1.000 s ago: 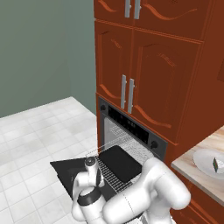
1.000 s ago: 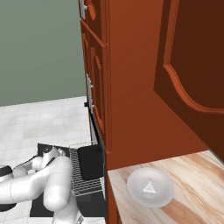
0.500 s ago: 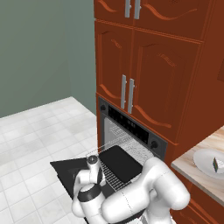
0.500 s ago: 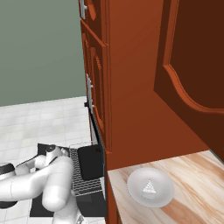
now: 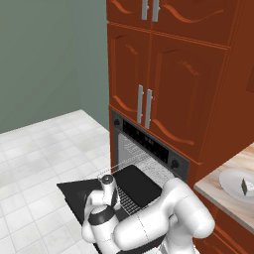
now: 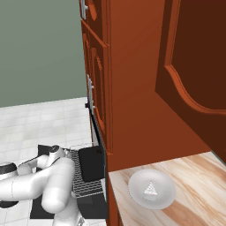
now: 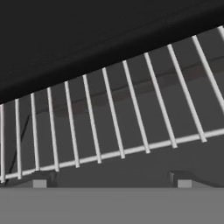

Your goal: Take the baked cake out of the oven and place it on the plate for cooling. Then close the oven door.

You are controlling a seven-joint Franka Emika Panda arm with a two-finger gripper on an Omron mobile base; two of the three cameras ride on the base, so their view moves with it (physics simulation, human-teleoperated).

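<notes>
Two base views show tall red-brown cabinets (image 5: 168, 74) filling the upper right of the frame, with silver handles and no readable writing or brand on any surface. Below them, at centre, sits the oven (image 5: 149, 149), its dark control strip carrying round knobs whose marks are too small to read. The oven door (image 5: 82, 196) lies folded down flat at lower left of the left base view, and the wire rack (image 5: 126, 198) is pulled out over it with a flat black tray (image 5: 136, 183) resting on top. The white arm (image 5: 154, 223) curls across the bottom of that frame toward the rack. At lower right, the pale wood bench (image 6: 176, 185) carries the plate (image 6: 141, 194), and the baked cake (image 6: 151, 190) sits on it, a small pale wedge near the plate's middle. In the hand view the pincer (image 7: 111, 183) has its two tips set wide apart at the bottom edge, holding nothing, with the rack bars crossing just above them. Compared with the earlier frames, the arm's wrist has shifted slightly while the plate, cake and door lie unchanged.
</notes>
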